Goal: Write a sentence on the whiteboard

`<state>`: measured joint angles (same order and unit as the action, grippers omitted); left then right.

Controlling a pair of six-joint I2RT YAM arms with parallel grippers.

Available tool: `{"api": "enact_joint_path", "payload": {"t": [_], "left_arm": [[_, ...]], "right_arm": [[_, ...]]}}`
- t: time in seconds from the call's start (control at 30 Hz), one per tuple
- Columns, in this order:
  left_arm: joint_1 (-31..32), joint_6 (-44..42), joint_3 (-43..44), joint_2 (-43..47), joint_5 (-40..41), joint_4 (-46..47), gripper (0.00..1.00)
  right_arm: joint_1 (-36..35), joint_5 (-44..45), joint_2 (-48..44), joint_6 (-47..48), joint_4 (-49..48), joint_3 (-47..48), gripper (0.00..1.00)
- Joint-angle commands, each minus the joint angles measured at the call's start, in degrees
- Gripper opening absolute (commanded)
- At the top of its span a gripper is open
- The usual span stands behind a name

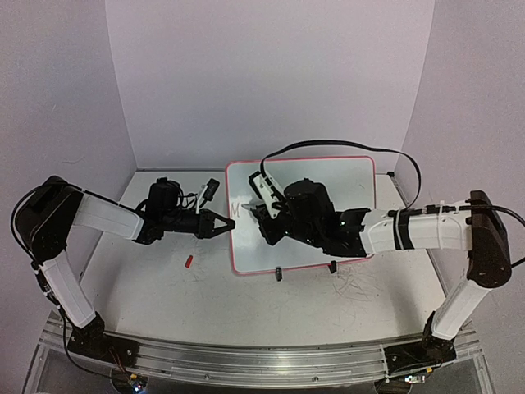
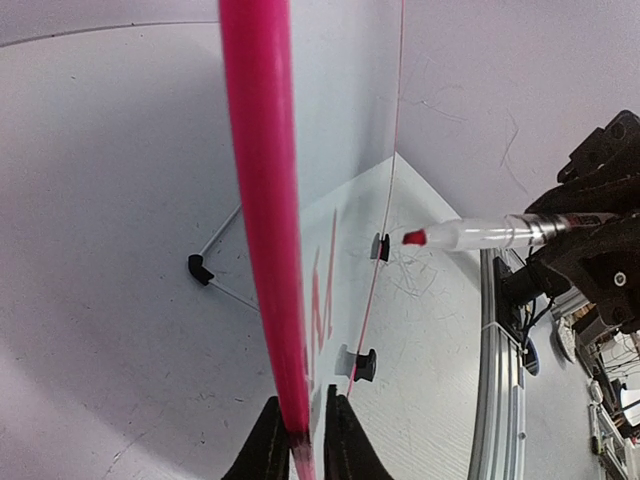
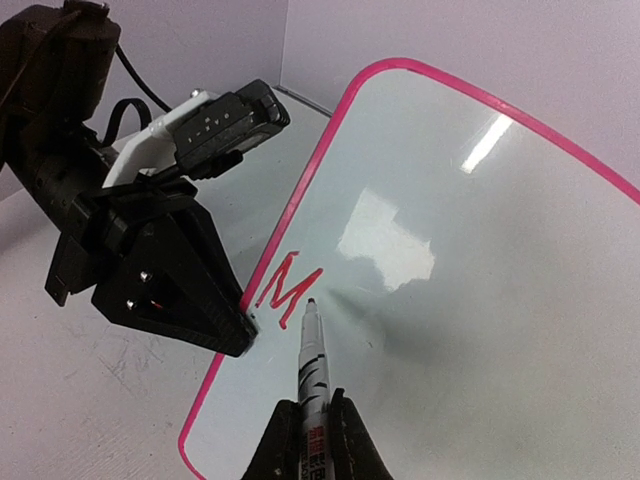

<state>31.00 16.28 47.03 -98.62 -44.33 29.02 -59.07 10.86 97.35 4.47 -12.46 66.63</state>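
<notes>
Two pincers clamp: left pincer (image 2: 300,440) on the whiteboard (image 2: 258,180) rim, right pincer (image 3: 311,435) on a marker (image 3: 312,360).

White-shelled, black-jointed arms (image 1: 102,215), black cables (image 1: 328,144)

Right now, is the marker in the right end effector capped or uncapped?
Uncapped: the marker shows its bare tip, pointing at the whiteboard just beside a red M.
</notes>
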Motion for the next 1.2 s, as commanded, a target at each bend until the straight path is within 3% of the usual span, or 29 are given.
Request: {"api": "enact_joint_path", "payload": {"t": [0.0, 0.3, 1.17], "left_arm": [[0.4, -1.0, 2.0, -0.3, -1.0, 1.0, 0.1], [0.4, -1.2, 1.9, -0.2, -1.1, 1.0, 0.03], [0.4, -1.7, 1.7, 0.5, -0.8, 0.8, 0.01]], "right_arm": [[-0.3, 0.5, 1.5, -0.4, -0.9, 1.6, 0.0], [-0.2, 1.8, 2.0, -0.8, -0.8, 2.0, 0.0], [-0.6, 0.9, 2.9, -1.6, 0.2, 1.7, 0.0]]}}
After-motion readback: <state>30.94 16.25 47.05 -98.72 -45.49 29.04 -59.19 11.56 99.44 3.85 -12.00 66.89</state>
